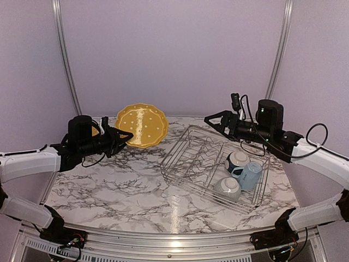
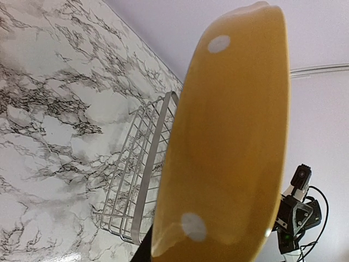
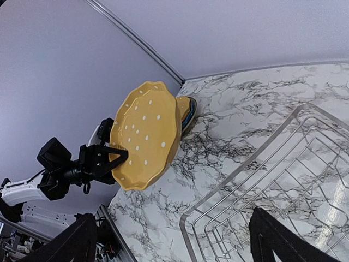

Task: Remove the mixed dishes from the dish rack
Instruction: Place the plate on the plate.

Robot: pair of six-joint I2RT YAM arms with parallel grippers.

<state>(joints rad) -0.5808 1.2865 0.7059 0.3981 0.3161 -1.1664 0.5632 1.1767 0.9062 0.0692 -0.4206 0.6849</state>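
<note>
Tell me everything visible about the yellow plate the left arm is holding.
The yellow plate is round with a scalloped rim and small white dots, glossy like glazed ceramic. It is held tilted, nearly on edge, in the air over the marble table, left of the dish rack. Only the left gripper touches it, clamped on its lower rim.

Nothing readable in any of my three views: no text, label, brand or number on the yellow dotted plate (image 1: 142, 125) or the dish rack (image 1: 207, 191), the plate's white dots being plain pattern.
</note>
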